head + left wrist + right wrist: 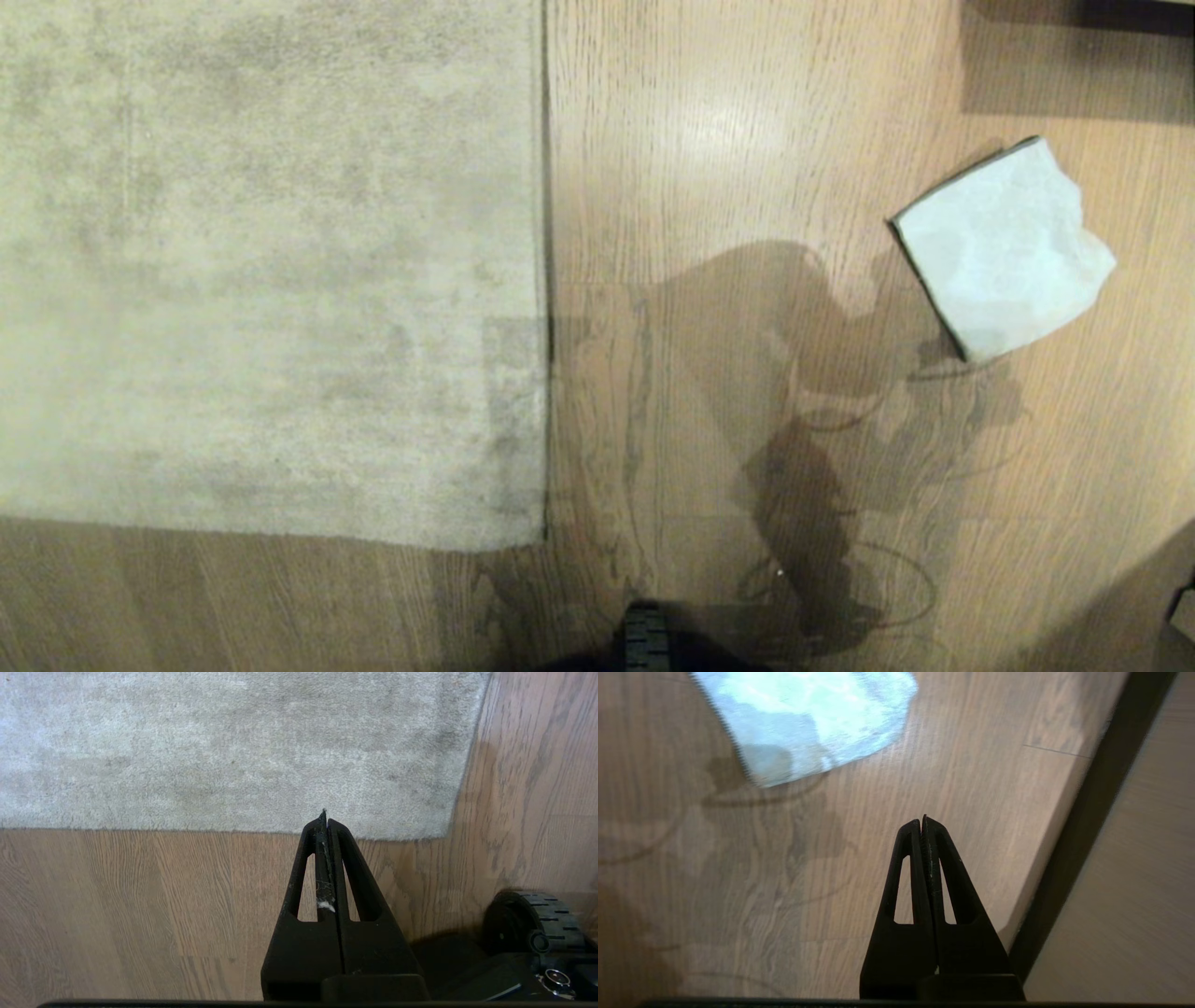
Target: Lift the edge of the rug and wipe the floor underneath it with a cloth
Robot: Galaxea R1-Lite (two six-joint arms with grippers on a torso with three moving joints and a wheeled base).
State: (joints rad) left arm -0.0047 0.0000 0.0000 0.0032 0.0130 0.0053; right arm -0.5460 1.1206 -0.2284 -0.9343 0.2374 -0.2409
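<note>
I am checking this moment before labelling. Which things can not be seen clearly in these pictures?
- Floor under the rug: hidden in the head view, the rug edge lies flat.
- Both arms: outside the head view; only shadows fall on the floor.
- Cloth: cut off by the picture's edge in the right wrist view, blurred.
- Dark object: cut off at the head view's edge.

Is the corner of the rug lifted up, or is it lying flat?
Flat. The rug edge lies straight against the floor, with no backing showing.
</note>
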